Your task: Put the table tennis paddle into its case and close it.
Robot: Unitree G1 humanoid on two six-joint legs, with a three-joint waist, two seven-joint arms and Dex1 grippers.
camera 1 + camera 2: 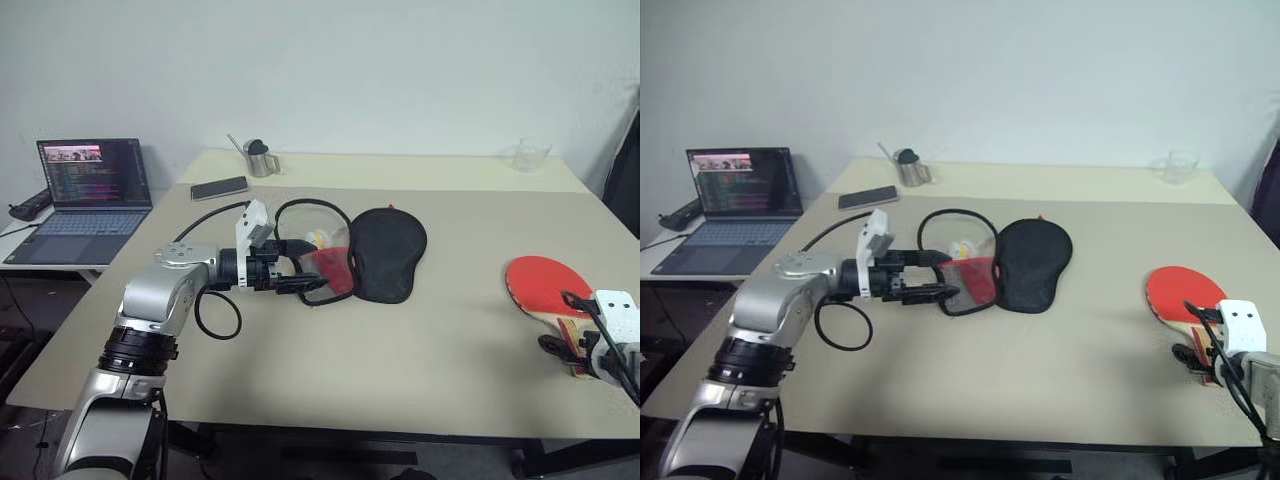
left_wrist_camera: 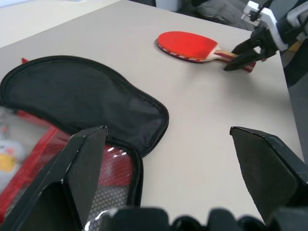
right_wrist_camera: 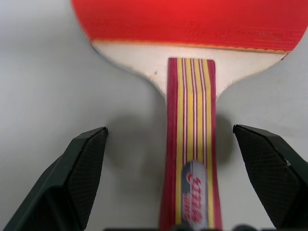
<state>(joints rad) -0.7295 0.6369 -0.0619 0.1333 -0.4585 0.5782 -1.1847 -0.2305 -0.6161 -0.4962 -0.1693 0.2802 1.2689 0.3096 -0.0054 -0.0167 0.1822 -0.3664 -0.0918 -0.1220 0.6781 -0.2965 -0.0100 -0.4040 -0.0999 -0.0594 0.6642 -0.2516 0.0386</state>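
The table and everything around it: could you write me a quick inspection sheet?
Surface: beige table, flat.
Job's things: case lies unzipped and spread open; table tennis paddle red face up, near the right edge.
Clutter: phone, metal cup, clear cup.
Grippers: left gripper open at the case; right gripper open, straddling the paddle's handle.
Cables: black cable looped off the left arm.
Surroundings: laptop on a side desk.

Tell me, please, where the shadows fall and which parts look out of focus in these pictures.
Right wrist view: the table tennis paddle casts a soft shadow on both sides of its handle, and the handle's logo is blurred. Left wrist view: the case is sharp, the near fingers soft.
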